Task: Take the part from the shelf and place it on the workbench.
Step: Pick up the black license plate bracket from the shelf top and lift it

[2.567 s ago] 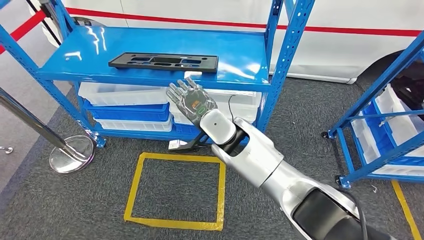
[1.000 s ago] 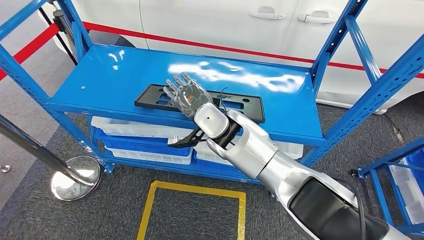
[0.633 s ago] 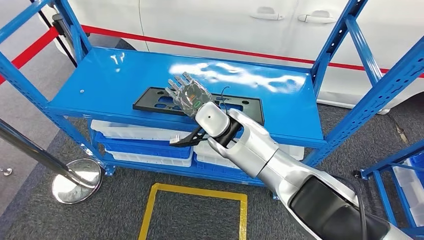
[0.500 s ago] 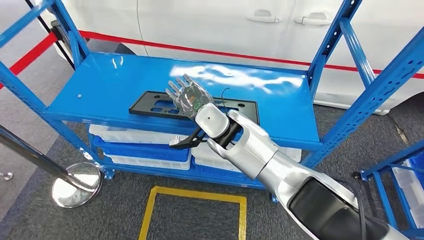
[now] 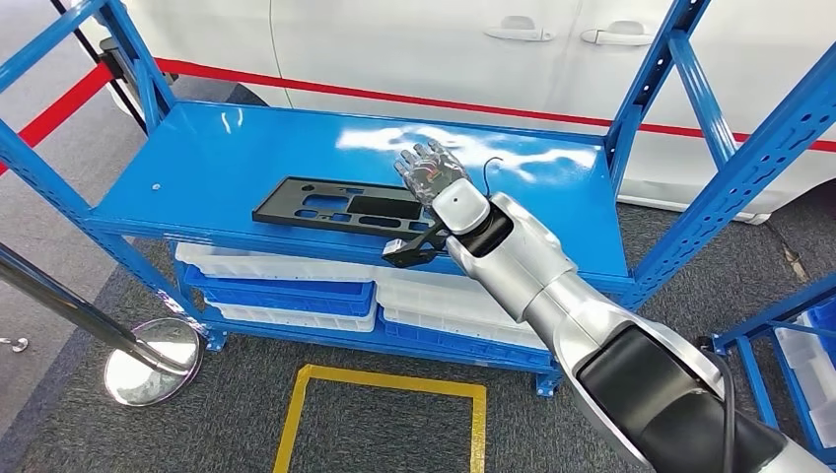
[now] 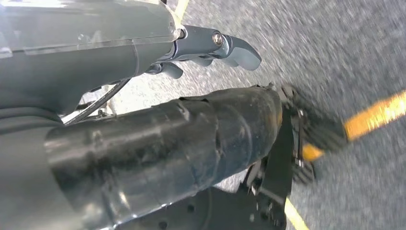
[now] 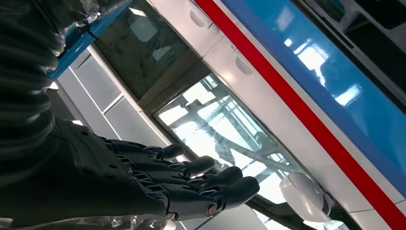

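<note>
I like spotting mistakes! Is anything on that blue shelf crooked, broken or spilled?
Nothing stands out. The flat black part lies flat on the blue shelf, only slightly slanted to its front edge, with no visible damage or spill. The right robot hand hovers open beside the part's right end, holding nothing.

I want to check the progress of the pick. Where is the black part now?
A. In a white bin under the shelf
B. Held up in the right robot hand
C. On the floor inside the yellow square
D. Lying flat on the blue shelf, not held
D: the black part lies flat on the blue shelf, and the right robot hand is open beside its right end, holding nothing.
</note>
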Controlling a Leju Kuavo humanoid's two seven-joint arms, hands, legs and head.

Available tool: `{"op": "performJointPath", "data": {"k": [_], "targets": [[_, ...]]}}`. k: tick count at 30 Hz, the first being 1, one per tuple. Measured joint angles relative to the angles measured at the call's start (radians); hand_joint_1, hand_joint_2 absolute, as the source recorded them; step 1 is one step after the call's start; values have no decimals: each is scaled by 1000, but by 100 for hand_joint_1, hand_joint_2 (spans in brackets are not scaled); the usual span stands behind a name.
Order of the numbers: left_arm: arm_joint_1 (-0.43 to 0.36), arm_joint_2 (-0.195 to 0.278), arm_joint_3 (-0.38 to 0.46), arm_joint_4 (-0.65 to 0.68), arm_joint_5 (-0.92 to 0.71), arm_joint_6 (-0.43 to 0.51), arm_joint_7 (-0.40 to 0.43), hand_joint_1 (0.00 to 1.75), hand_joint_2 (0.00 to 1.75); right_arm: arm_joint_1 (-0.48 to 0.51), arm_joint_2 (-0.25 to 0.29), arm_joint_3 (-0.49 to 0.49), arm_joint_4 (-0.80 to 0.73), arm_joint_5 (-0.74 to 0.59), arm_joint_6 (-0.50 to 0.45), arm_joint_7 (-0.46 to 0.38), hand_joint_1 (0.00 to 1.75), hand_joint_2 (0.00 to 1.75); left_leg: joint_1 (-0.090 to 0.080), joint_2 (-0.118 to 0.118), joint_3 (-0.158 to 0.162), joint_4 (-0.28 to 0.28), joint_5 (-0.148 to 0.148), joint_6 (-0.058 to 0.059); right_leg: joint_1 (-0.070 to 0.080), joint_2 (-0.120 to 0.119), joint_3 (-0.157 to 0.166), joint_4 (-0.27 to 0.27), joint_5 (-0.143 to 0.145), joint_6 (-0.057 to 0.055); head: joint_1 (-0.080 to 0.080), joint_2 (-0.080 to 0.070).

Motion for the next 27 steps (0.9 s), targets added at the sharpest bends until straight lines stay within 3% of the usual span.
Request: {"op": "performJointPath", "data": {"k": [20,24,27], "targets": [[-2,8,18,6,13,0,-25,0,0,-5,28,8,9,0,-6,-31,0,175,0,0,-2,2,0,0,-2,-1,0,0,0,0,0,0],[-3,10,21,9,9,0,-21,0,0,-7,36,15,10,0,-8,-39,0,0,-4,0,-6,7,-3,8,-6,-1,1,0,5,7,0,0],[-6,13,21,12,6,0,-25,0,0,-12,41,17,10,0,-12,-44,0,0,0,1,7,-12,-5,27,-5,-1,-4,23,12,19,0,0]]}}
